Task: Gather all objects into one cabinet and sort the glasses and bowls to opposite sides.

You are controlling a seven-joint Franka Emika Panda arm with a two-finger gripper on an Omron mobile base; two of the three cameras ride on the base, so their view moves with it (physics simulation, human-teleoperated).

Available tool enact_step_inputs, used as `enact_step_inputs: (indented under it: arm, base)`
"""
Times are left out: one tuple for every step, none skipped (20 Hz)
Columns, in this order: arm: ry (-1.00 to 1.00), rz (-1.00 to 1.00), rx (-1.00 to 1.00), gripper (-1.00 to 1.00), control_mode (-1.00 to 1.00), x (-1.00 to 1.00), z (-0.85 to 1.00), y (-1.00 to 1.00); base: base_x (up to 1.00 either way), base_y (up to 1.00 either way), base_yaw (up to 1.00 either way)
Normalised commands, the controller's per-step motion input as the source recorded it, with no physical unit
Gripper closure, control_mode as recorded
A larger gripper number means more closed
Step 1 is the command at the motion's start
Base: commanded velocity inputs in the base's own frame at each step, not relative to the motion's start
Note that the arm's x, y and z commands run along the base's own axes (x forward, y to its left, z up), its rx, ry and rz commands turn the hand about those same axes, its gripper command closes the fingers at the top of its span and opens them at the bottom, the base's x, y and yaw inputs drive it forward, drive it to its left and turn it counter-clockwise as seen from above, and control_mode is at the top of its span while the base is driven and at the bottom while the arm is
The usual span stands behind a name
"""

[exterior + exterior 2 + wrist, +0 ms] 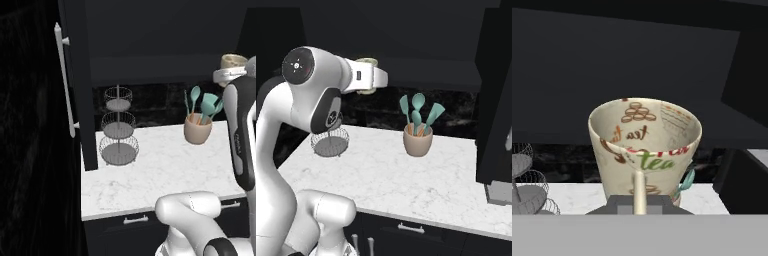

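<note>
A cream-tan mug [644, 145], printed with brown and green tea patterns, hangs in mid-air, seen from the hand view with its mouth tilted towards the camera. My gripper [639, 201] is shut on its handle. From the left base view the mug [233, 61] sits above the white wrist at the top right. The right base view has the mug [368, 62] peeking over the forearm. The black cabinet door [75, 75] stands open with its silver bar handle [65, 80]; the dark cabinet shelf [150, 62] lies behind it. The other mugs and the bowl are out of view.
A three-tier wire basket stand [118, 127] and a beige crock of teal utensils [198, 125] stand on the white marble counter [165, 175]. Another dark cabinet door [495, 100] hangs at the right of the right base view.
</note>
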Motion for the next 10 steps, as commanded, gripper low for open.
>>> enact_step_inputs:
  arm:
    - [0.0, 0.0, 0.0, 1.0, 1.0, 0.0, 0.0, 0.0]
    - [0.0, 0.0, 0.0, 1.0, 1.0, 0.0, 0.0, 0.0]
    - [0.0, 0.0, 0.0, 1.0, 1.0, 0.0, 0.0, 0.0]
    - [0.0, 0.0, 0.0, 1.0, 1.0, 0.0, 0.0, 0.0]
    - [0.0, 0.0, 0.0, 1.0, 1.0, 0.0, 0.0, 0.0]
    - [0.0, 0.0, 0.0, 1.0, 1.0, 0.0, 0.0, 0.0]
    - [0.0, 0.0, 0.0, 1.0, 1.0, 0.0, 0.0, 0.0]
    - [0.0, 0.0, 0.0, 1.0, 1.0, 0.0, 0.0, 0.0]
    - [0.0, 0.0, 0.0, 1.0, 1.0, 0.0, 0.0, 0.0]
    - [0.0, 0.0, 0.0, 1.0, 1.0, 0.0, 0.0, 0.0]
  base:
    - [-0.79, 0.0, 0.0]
    - [-0.99, 0.0, 0.0]
    - [-1.0, 0.0, 0.0]
    - [-1.0, 0.0, 0.0]
    - [-1.0, 0.0, 0.0]
    - [-1.0, 0.0, 0.0]
    - [-1.0, 0.0, 0.0]
    - [-1.0, 0.0, 0.0]
    - [-1.0, 0.0, -0.07]
    - [-0.91, 0.0, -0.15]
